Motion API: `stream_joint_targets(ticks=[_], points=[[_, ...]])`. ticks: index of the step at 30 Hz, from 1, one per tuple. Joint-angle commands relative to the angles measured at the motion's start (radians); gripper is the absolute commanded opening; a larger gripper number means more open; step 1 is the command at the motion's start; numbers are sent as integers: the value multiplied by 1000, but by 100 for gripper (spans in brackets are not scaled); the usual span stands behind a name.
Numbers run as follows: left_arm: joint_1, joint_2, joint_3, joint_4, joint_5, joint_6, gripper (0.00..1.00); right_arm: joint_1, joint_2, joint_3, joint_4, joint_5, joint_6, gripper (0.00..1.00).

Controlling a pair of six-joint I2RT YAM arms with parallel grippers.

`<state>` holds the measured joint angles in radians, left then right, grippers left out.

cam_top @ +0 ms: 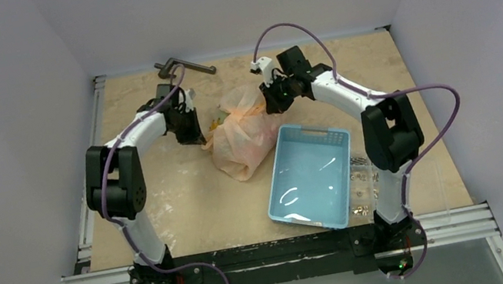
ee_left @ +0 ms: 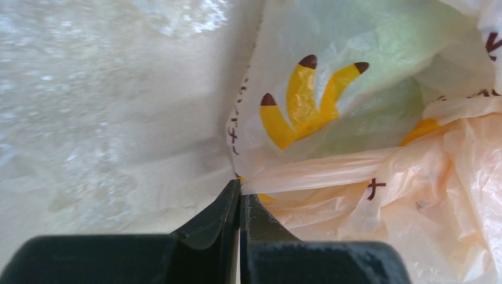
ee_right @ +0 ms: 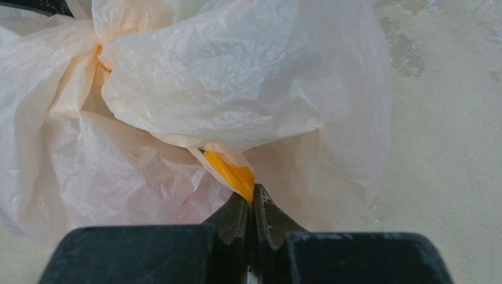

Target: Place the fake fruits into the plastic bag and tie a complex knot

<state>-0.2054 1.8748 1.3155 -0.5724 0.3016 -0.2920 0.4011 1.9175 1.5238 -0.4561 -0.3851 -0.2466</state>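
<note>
- Beige, scuffed table [cam_top: 188, 200] carries the plastic bag [cam_top: 244, 139], which lies crumpled between the two arms toward the far side.
- The left gripper [ee_left: 240, 188] has its fingers pressed together on a stretched pale-orange strip at the bag's left edge.
- The right gripper [ee_right: 253, 198] is clamped tight on a yellow-orange fold at the bag's right side.
- A light-blue basket [cam_top: 308, 171] sits just beside the bag, nearer the right arm.

A light-blue plastic basket [cam_top: 309, 175] sits on the beige bench [cam_top: 182, 209]. A dark metal bar [cam_top: 186, 66] lies at its far edge.
</note>
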Motion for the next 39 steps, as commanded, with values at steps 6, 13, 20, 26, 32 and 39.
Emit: stream_joint_targets(ticks=[6,13,20,26,32,39], points=[[98,-312,-47,-121,-368,98,0,-31,-140,47,-23,219,-3,0],[240,-365,-110,-181,-426,169,0,-58,-133,-15,3,321,-80,0],[259,-333,-186,-124,-416,201,0,-44,-53,-15,-15,267,-144,0],[202,-440,-167,-71,-403,275,0,-28,-92,70,-51,175,-153,0],[227,-464,-203,-29,-476,405,0,-66,-105,4,-34,249,-179,0],[293,-395,-285,14,-503,450,0,-82,-57,-170,67,324,-217,0]])
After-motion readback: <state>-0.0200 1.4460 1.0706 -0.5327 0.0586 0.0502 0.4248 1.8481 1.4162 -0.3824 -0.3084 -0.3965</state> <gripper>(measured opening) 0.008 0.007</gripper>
